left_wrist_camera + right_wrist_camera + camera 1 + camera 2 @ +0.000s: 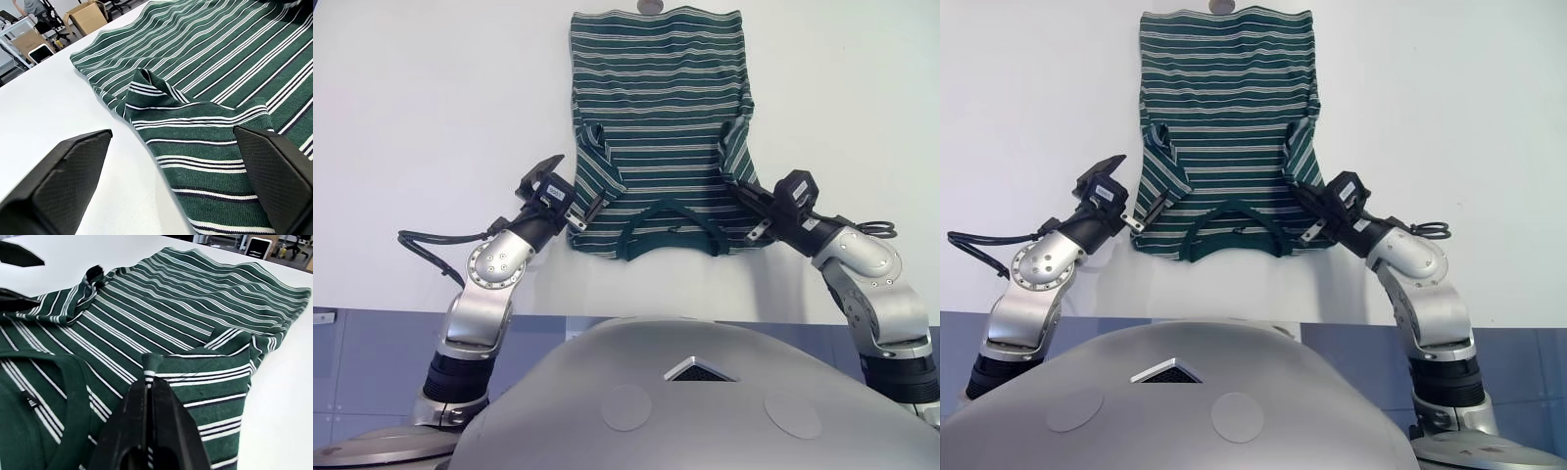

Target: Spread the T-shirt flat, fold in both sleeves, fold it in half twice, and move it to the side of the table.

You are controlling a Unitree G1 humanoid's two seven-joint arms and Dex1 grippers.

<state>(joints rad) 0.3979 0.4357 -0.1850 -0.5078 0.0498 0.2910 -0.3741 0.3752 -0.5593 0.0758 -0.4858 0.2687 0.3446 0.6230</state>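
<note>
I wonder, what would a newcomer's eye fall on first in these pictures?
The green striped T-shirt lies on the white table, collar toward the robot, both sleeves folded in. The right gripper is shut on the T-shirt at the shoulder on the robot's right, while the left gripper stands open at the opposite shoulder edge.

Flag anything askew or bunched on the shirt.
The left sleeve of the T-shirt is bunched: its folded corner peaks up instead of lying flat. The right sleeve is rumpled too, its edge pinched in the right gripper.
</note>
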